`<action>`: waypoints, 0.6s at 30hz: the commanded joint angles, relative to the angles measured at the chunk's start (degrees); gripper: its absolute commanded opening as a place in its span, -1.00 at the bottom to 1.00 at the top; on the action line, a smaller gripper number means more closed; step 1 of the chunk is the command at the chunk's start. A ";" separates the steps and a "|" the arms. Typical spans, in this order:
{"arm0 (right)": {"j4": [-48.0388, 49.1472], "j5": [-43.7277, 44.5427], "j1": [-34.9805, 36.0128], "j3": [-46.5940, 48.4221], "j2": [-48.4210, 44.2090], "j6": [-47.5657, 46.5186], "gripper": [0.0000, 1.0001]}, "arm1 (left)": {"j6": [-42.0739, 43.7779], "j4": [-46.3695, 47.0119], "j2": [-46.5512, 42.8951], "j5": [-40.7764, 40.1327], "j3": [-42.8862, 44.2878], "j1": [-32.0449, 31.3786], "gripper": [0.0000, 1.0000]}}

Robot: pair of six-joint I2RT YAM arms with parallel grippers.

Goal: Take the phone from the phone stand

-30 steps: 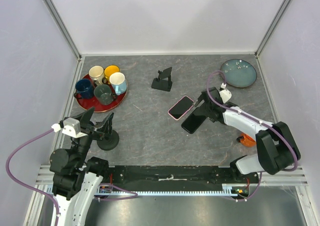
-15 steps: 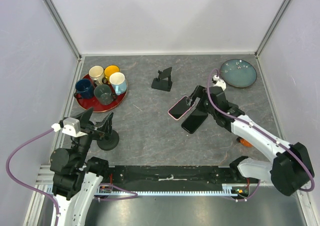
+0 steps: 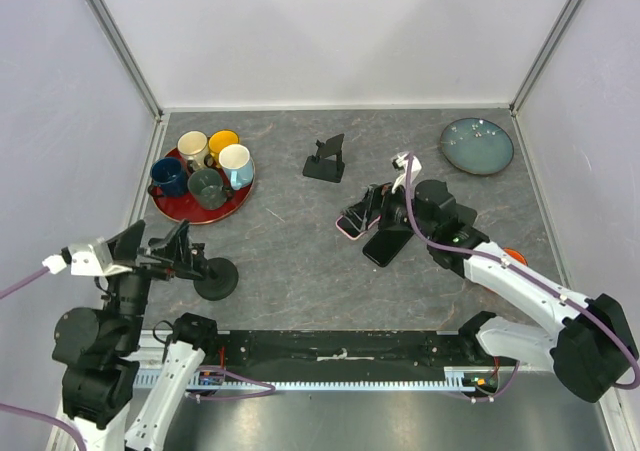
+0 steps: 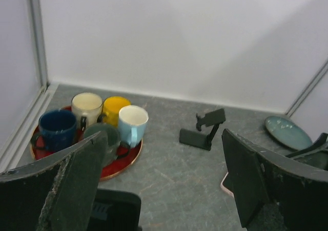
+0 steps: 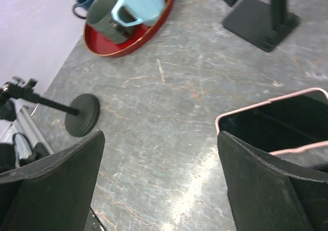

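Your phone (image 5: pixel 279 121), the one in the pink case, is off the stand (image 3: pixel 325 159) and sits on the gray table (image 3: pixel 290 251), to the near right of the stand and apart from it. A second, dark phone (image 3: pixel 385 246) lies just beside it on the near side. Your right gripper (image 3: pixel 362 209) hangs over the pink phone with its jaws wide apart, clamped on nothing; the phone's edge shows by the right finger (image 5: pixel 266 190). Far right you have a blue-green plate (image 3: pixel 477 146). Far left, a red tray (image 3: pixel 180 208) holds five mugs (image 3: pixel 208 186). Your left gripper (image 3: pixel 160 251) hovers near left, jaws also spread, beside a round-footed black post (image 3: pixel 215 279).
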 commanded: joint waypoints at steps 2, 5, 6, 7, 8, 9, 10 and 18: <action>5.77 -5.43 2.12 0.13 1.49 -4.41 0.96 | -3.86 -13.90 7.93 -10.49 6.57 -0.14 1.00; 5.77 -5.60 2.48 -0.57 1.49 -5.03 0.96 | -4.99 -22.68 13.45 -11.73 12.89 -0.05 0.99; 5.85 -5.60 2.56 -0.92 1.49 -5.20 0.96 | -5.52 -25.14 14.87 -11.38 15.52 -0.05 0.99; 5.85 -5.69 2.48 -1.44 1.40 -5.38 0.96 | -6.48 -29.34 16.10 -11.20 16.76 -0.05 1.00; 6.11 -5.69 2.56 -1.80 1.14 -5.81 0.96 | -8.06 -31.82 18.20 -10.77 17.73 -0.13 1.00; 6.03 -5.69 2.56 -1.97 1.14 -5.99 0.96 | -8.42 -33.58 19.00 -9.54 19.31 -0.05 0.99; 6.12 -5.69 2.56 -2.41 1.14 -6.26 0.96 | -8.69 -37.17 19.79 -9.10 20.02 -0.13 1.00; 7.00 -7.18 2.56 -3.29 1.58 -7.31 0.96 | -14.40 -45.99 24.19 -12.43 21.26 -0.13 0.99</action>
